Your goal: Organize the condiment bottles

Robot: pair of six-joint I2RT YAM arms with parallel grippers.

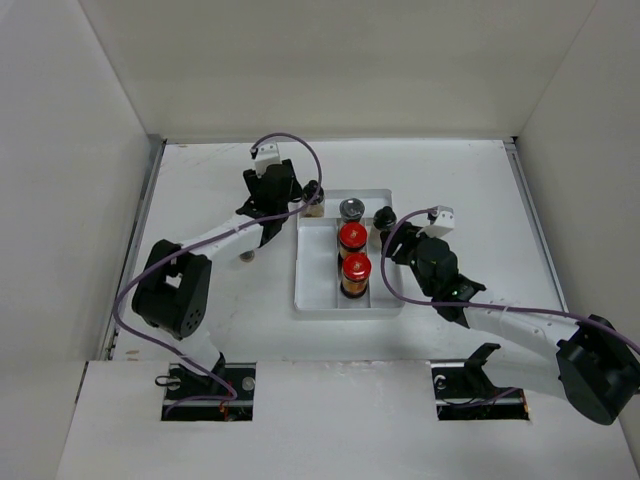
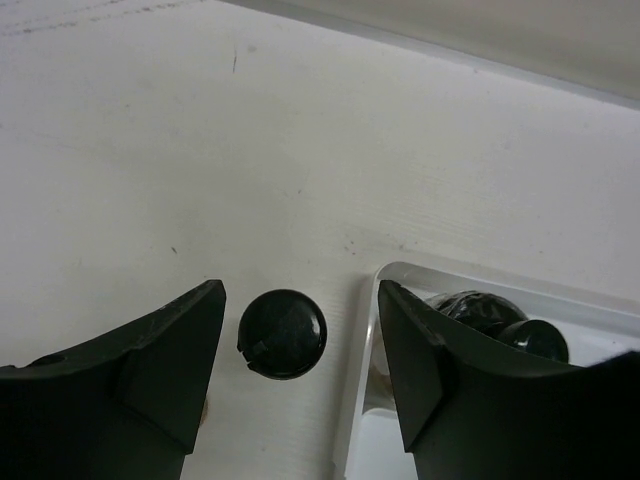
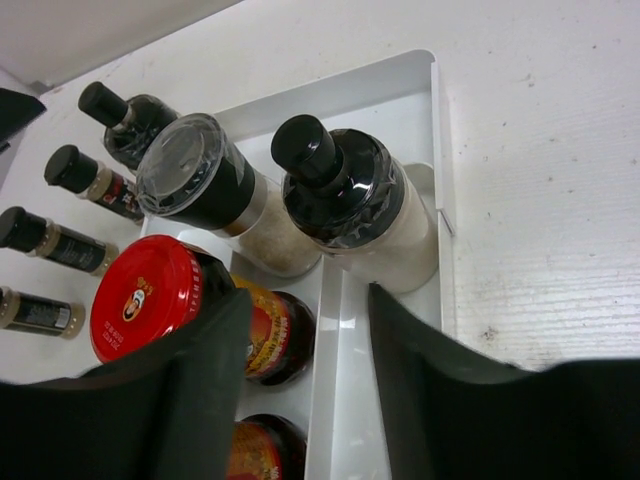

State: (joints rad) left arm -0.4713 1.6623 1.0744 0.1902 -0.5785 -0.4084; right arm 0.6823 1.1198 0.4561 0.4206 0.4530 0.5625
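A: Left side?
B: Left fingers [image 2: 185, 335] spread wide, empty, either side of a black-capped jar [image 2: 283, 333]. The jar stands on the surface [image 1: 200, 180] just outside the tray [image 1: 320, 306], towards the far edge.
A: Middle?
B: In the tray, mid-surface, a silver-capped bottle [image 1: 351, 208] stands ahead of two red-capped bottles [image 1: 351, 237], with a white bottle [image 3: 385, 225] beside it.
A: Right?
B: Right fingers [image 3: 425, 365] wide apart, empty, above the tray's right side.

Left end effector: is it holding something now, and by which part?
Nothing is held. The left end effector is open; a black bottle cap sits between its fingers, untouched.
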